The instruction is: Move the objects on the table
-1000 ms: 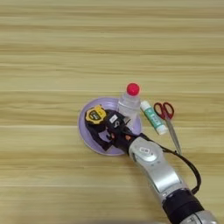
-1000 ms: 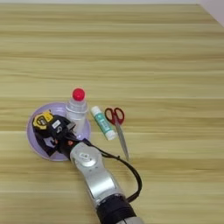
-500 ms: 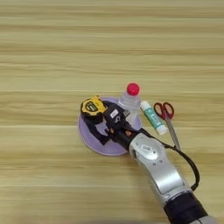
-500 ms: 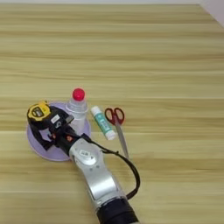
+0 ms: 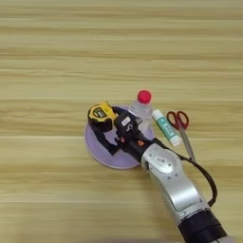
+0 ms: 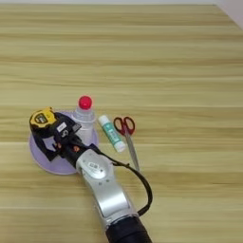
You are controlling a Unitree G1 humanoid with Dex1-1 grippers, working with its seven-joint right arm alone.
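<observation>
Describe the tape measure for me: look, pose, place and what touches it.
The tape measure is a small yellow case with black trim and a round label on its upward face. It is held above the far left rim of the lilac plate, left of the bottle. The right tool is against its near side.

Bare wooden table (image 5: pixel 57 52), setting unclear

The wide light wooden counter (image 5: pixel 57 52) with plank-like grain carries a round lilac plate (image 5: pixel 97 151) under the end effector (image 5: pixel 112 131), and beyond it rightward a red-capped clear plastic bottle (image 5: pixel 141 105), white-and-green glue stick (image 5: pixel 166 127) and red-handled scissors (image 5: pixel 182 128).
</observation>
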